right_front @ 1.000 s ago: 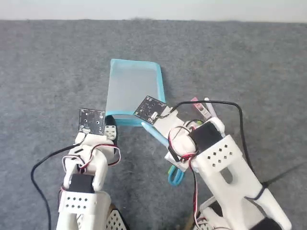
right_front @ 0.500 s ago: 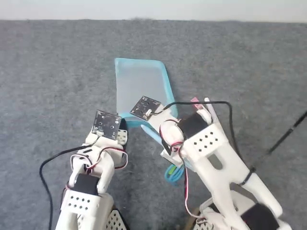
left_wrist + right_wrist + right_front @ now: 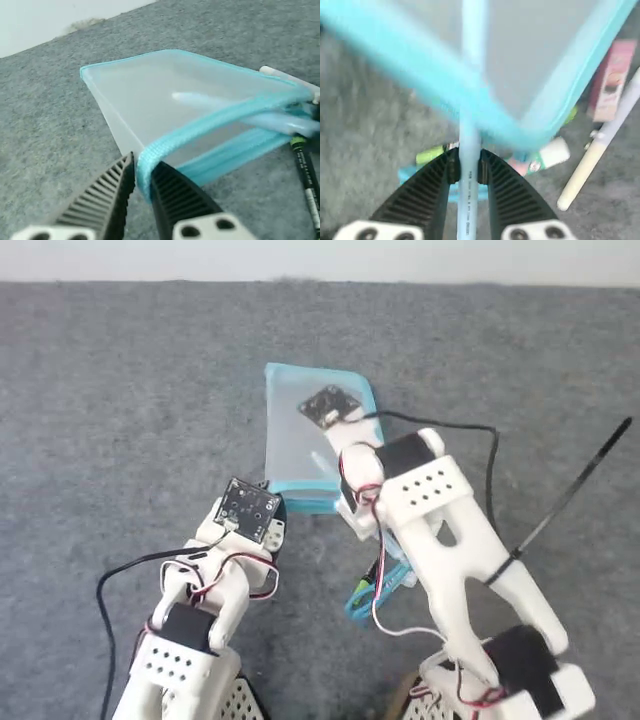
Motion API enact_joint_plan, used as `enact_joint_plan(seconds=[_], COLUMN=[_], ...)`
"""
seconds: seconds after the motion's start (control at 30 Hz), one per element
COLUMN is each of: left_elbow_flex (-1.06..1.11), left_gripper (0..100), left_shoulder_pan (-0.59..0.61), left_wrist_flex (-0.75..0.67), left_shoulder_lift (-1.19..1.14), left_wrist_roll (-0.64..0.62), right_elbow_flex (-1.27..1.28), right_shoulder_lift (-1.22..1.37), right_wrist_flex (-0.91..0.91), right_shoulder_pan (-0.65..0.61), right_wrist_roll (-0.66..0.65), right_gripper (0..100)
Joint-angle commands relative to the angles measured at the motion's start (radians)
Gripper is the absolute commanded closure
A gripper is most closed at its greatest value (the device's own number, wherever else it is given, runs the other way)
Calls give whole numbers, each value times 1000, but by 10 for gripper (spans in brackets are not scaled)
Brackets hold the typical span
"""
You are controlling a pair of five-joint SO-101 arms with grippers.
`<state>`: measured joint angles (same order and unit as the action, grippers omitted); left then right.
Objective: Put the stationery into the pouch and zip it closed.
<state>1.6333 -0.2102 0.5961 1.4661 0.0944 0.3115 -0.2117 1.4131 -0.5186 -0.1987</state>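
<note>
The left gripper [image 3: 142, 186] is nearly shut, pinching the zipper edge [image 3: 210, 125] of the pouch [image 3: 165, 95] at 1 corner of its open mouth. The right gripper [image 3: 468, 169] is closed narrowly on a light blue pen [image 3: 469, 142]. The pouch lies on the grey table [image 3: 120, 390], straight ahead of the right gripper, with its mouth toward both arms. The long axis of the pen points into this mouth, and its front part is already under the clear wall. I judge the next move needs a push along this axis. A pink eraser [image 3: 612, 75] and a white pen [image 3: 597, 150] lie beside it.
</note>
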Motion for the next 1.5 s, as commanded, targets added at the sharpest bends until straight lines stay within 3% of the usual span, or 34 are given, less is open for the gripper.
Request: enact_joint_plan(seconds=[0.0, 0.13, 0.37, 0.73, 0.83, 1.07, 1.27, 1.47], left_elbow_flex=[-13, -12, -12, -12, -12, -22, -74, -61], left_gripper=[988, 988, 988, 988, 988, 988, 988, 988], left_shoulder_pan=[-21, -21, -21, -14, -12, 81, 307, 193], left_wrist_flex=[6, 6, 6, 6, 6, 2, 5, 9], left_shoulder_lift=[5, 5, 5, 5, 5, 5, 5, 5], left_wrist_roll=[14, 14, 14, 14, 14, 8, -117, -40], right_elbow_flex=[-169, -307, -358, -365, -342, -77, 282, 480], right_shoulder_lift=[28, 116, 180, -15, -134, -440, -527, -526], right_wrist_flex=[-48, -44, -134, -24, 38, 45, -150, -288], right_shoulder_pan=[-12, -77, -110, -104, -104, -93, 96, 166], right_wrist_roll=[49, 49, 51, 41, -17, -106, -103, -6], right_gripper=[991, 977, 769, 764, 764, 764, 764, 764])
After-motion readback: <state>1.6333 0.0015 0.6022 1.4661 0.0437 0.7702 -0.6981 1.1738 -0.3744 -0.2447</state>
